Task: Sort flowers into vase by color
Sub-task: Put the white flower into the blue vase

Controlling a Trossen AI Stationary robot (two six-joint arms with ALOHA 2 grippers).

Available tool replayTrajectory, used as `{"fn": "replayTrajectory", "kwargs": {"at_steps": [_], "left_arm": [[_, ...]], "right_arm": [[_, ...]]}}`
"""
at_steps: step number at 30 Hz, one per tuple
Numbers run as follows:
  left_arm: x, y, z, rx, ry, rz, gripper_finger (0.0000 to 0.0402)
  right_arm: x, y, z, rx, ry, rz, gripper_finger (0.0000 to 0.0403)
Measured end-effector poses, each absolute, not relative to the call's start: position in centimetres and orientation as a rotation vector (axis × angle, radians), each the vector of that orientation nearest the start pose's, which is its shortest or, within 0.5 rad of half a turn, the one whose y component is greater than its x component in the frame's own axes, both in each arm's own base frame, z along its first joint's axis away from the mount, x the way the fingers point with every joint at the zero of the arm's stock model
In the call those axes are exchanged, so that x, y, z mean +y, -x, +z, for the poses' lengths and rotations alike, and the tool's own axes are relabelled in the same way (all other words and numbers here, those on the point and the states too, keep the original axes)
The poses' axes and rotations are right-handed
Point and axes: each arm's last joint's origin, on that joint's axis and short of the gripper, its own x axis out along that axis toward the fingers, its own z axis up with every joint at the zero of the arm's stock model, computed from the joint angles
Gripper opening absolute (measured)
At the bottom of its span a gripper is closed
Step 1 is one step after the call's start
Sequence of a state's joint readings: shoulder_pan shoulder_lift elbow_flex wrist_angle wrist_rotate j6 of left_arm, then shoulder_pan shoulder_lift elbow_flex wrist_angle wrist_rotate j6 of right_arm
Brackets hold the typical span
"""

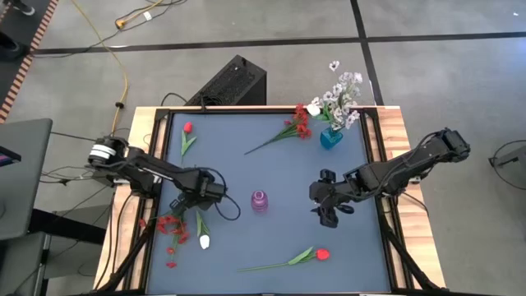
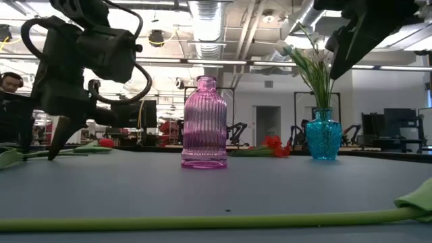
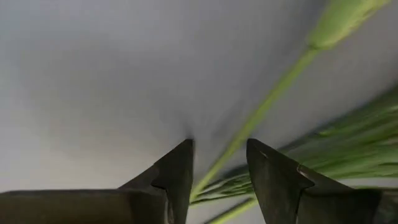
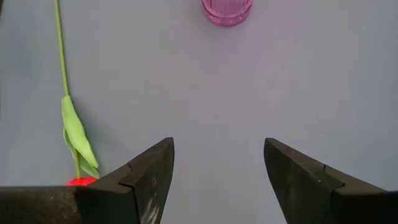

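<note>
My left gripper [image 1: 182, 207] points down at the table's near left, open, its fingers [image 3: 219, 146] on either side of a thin green stem [image 3: 261, 112] beside green leaves [image 3: 348, 143]. A red spray [image 1: 171, 224] and a white bud [image 1: 204, 241] lie on the mat there. My right gripper [image 1: 327, 214] hovers open and empty [image 4: 217, 146] right of the pink vase [image 1: 260, 201]. A red tulip [image 1: 320, 255] lies near the front. Another red tulip [image 1: 187, 131] and a red spray [image 1: 297, 125] lie at the back. The blue vase [image 1: 330, 137] holds white flowers. My left gripper comes from above, pointing down, its fingertips low by the mat [image 2: 48, 154]. The stem [image 3: 214, 168] runs between the two fingers, close to one finger's inner side [image 3: 183, 171]. I cannot tell whether the fingers touch it.
The dark mat [image 1: 271, 164] has bare room in its middle around the pink vase [image 2: 204, 121]. Wooden table edges [image 1: 399, 131] frame it. A black box [image 1: 234, 82] and cables lie on the floor behind. A person [image 2: 8, 84] shows far off in the room.
</note>
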State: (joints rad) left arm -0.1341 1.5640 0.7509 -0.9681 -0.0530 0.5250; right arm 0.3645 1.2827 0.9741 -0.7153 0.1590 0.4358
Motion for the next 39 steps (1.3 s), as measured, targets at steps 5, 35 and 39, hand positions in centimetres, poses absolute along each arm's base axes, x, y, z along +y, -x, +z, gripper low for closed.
{"fn": "replayTrajectory", "kwargs": {"at_steps": [5,35,39], "left_arm": [[-3.3,-21.0,12.7,1.762,-0.633,-0.580,0.0126],[-4.3,-23.6,31.5,0.443,-0.311,-0.271,0.0002],[-4.0,-24.2,31.6,0.205,-0.120,-0.258,0.0002]], "right_arm": [[8.4,-23.3,25.7,1.000,-0.135,-0.030,0.0276],[8.4,-25.7,27.8,0.680,-0.053,0.031,0.0276],[8.7,-27.7,29.4,0.415,0.070,0.073,0.0276]]}}
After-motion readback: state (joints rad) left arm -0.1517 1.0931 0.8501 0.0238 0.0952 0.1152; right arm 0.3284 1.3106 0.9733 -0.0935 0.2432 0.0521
